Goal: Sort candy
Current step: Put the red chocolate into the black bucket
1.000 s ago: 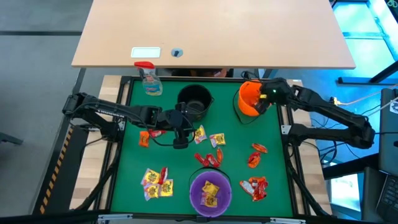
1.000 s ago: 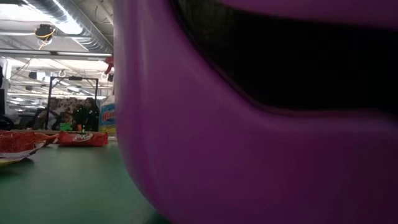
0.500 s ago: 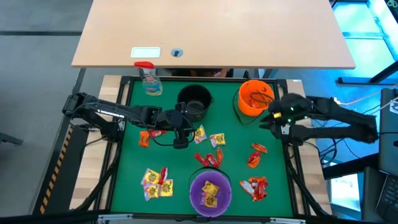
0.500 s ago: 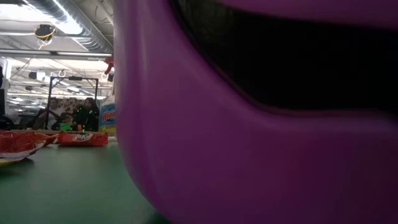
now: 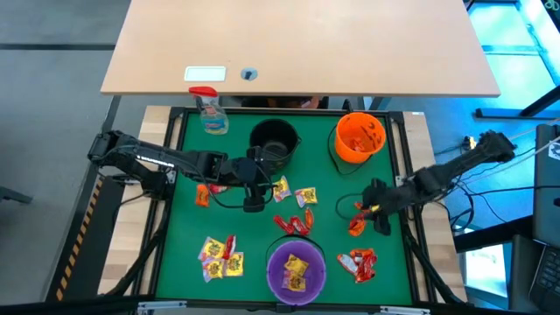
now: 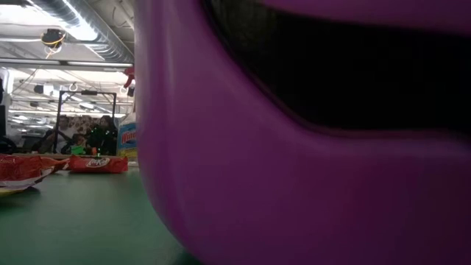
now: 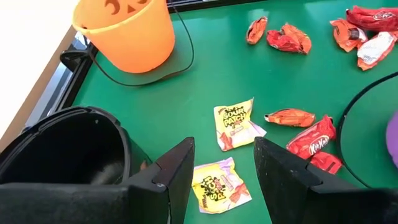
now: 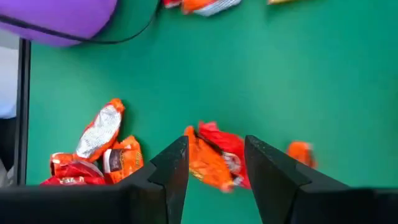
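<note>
Green table holds 3 bowls; 2 claws, left claw and right claw, gape empty.

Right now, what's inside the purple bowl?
The purple bowl holds yellow candy, at least two packets with red print, seen from above. Anything lying beneath them is covered. In the low view only the bowl's outer wall shows.

A glossy purple plastic bowl fills most of the frame. Beside it, red wrapped candy packets lie on the green surface, a spray bottle behind them.
</note>
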Robot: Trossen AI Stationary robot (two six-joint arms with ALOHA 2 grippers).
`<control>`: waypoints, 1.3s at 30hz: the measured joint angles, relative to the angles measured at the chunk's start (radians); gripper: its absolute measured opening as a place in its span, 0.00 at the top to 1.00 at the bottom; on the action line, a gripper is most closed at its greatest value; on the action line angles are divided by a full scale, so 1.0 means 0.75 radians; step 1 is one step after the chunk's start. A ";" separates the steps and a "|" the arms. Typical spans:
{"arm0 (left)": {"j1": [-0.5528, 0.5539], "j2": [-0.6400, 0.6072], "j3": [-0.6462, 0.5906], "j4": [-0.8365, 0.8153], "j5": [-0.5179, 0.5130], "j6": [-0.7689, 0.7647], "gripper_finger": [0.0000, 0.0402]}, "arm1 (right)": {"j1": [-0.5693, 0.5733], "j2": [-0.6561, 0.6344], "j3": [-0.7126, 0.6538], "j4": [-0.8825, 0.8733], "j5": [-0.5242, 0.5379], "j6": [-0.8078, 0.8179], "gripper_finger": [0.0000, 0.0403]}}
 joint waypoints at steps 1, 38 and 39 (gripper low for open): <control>0.001 0.000 0.000 0.000 -0.002 0.000 0.61 | 0.021 0.020 -0.021 0.054 0.005 0.006 0.62; 0.000 0.000 0.000 0.007 0.001 -0.026 0.61 | 0.100 0.543 -0.084 0.253 0.226 -0.100 0.63; 0.000 0.000 0.000 0.007 0.001 -0.026 0.61 | 0.100 0.543 -0.084 0.252 0.229 -0.099 0.63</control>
